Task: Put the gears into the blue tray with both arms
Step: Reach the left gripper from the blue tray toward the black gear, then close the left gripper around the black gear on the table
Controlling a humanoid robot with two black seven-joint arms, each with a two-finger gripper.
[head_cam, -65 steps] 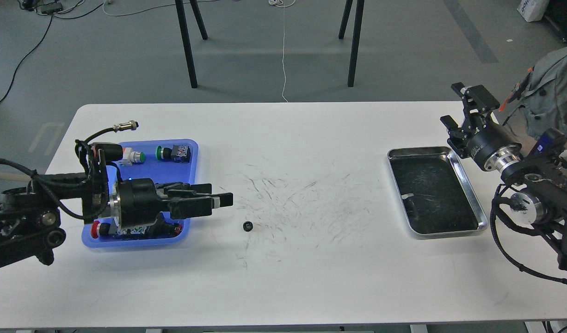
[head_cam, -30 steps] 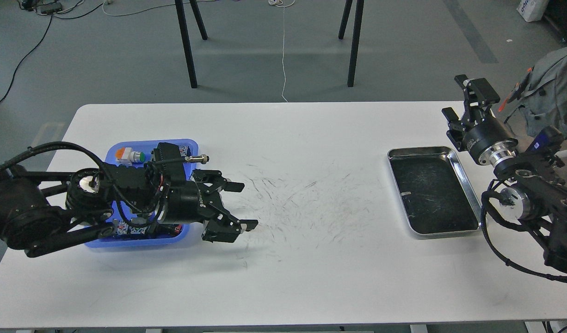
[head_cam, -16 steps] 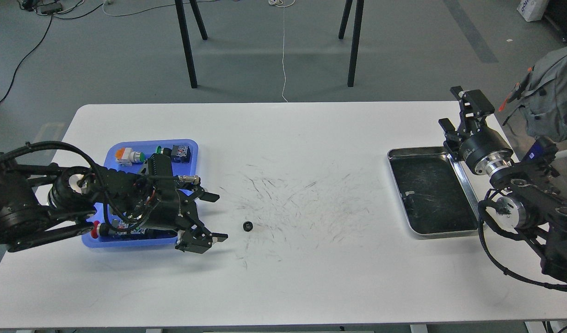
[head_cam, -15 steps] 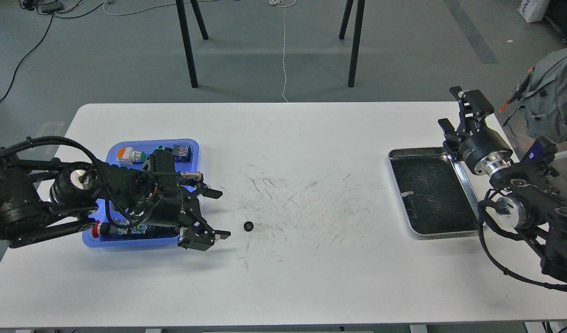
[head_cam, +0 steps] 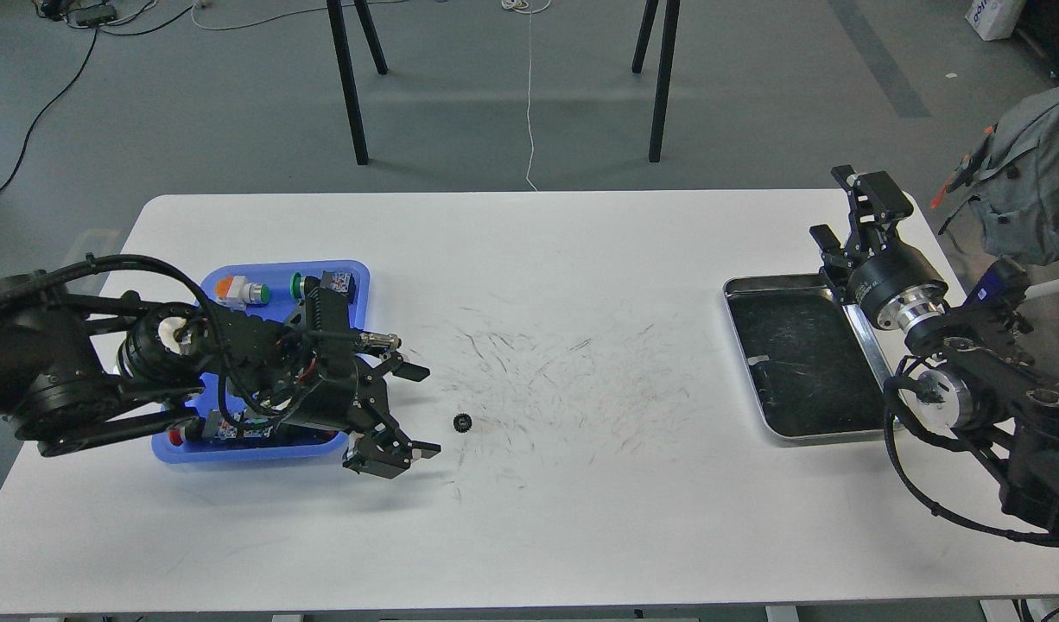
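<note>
My left hand (head_cam: 421,410), fingers apart and empty, has come down near the gear (head_cam: 462,422) on the surface (head_cam: 529,536); right hand (head_cam: 845,203), also apart, idles. Grasp pending.

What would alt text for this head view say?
One small black gear lies on a white table, just right of the left pincer, open beside a blue tray. The right pincer hovers by a silver tray.
</note>
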